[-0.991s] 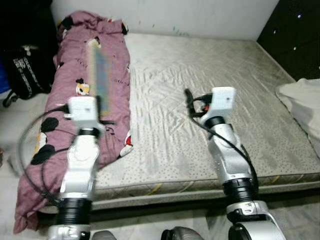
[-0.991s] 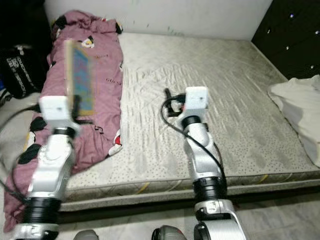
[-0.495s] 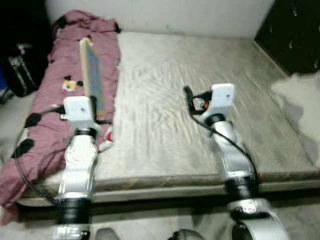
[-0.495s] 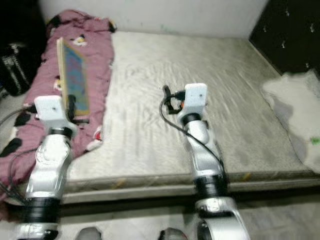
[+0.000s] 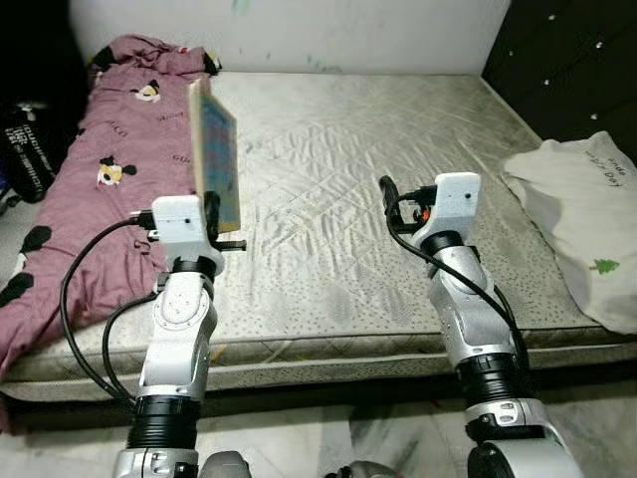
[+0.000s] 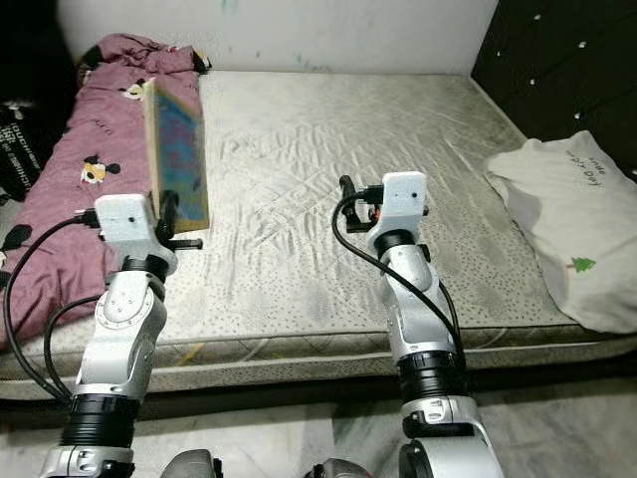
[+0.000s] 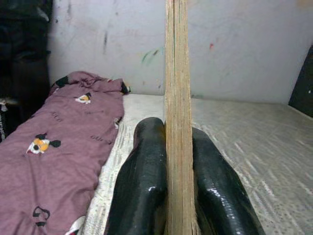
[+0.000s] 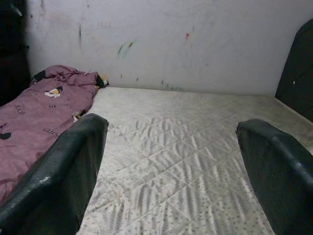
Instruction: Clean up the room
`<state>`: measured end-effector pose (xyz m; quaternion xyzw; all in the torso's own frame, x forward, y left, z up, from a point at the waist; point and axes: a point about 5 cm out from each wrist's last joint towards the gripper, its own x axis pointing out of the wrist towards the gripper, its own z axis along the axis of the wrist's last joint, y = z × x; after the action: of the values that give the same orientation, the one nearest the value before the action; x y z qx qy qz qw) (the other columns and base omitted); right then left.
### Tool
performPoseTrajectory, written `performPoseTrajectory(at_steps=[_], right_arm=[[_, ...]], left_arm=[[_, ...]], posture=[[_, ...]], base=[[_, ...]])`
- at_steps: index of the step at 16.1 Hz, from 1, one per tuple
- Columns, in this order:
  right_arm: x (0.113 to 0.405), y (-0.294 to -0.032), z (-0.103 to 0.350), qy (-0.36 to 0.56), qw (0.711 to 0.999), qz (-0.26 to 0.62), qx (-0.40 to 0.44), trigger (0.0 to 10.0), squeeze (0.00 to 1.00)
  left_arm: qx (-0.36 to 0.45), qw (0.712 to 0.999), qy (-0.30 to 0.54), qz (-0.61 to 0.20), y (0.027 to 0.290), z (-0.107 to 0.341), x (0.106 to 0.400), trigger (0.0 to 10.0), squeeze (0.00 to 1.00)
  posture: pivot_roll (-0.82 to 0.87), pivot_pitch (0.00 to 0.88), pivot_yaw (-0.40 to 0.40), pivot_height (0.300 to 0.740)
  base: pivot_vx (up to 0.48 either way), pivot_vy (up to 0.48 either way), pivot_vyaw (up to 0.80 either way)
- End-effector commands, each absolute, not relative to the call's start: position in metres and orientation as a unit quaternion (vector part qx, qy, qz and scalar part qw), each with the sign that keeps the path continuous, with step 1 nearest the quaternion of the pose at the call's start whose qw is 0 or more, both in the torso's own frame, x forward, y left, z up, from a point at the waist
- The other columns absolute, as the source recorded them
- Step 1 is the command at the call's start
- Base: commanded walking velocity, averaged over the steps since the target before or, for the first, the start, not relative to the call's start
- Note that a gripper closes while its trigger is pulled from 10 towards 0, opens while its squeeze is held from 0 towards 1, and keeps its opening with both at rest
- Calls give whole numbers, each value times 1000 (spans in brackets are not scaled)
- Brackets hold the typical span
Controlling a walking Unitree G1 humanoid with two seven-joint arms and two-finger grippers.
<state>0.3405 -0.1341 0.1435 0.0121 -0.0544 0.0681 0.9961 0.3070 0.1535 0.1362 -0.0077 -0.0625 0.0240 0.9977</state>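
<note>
The left gripper (image 7: 177,161) pinches a thin wooden board (image 5: 216,159) upright above the mattress (image 5: 398,149), while the right gripper (image 8: 178,171) hovers spread wide, holding nothing.

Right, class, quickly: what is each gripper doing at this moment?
Left gripper: shut on the thin wooden board, held upright on edge above the mattress.
Right gripper: open, holding nothing, over the mattress.

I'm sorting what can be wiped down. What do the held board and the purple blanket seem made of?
The board in the left gripper looks like layered plywood, with pale raw edges and a printed blue face. The purple blanket looks like soft matte fabric: it creases and drapes.
</note>
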Motion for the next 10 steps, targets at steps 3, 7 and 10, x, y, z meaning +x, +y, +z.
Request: performPoseTrajectory(at_steps=[3,7,10], right_arm=[[342,-129,148,-63,995,78,8,10000,0],[342,-129,147,-63,995,78,7,10000,0],[342,-129,148,-66,994,82,-1,10000,0]], left_arm=[[-13,995,-101,22,154,151,309,10000,0],[-7,995,-100,22,154,151,309,10000,0],[-8,995,-100,23,154,151,309,10000,0]], posture=[[43,0,-66,740],[44,0,-67,740],[41,0,-69,740]], base=[[0,0,0],[0,0,0],[0,-82,221]])
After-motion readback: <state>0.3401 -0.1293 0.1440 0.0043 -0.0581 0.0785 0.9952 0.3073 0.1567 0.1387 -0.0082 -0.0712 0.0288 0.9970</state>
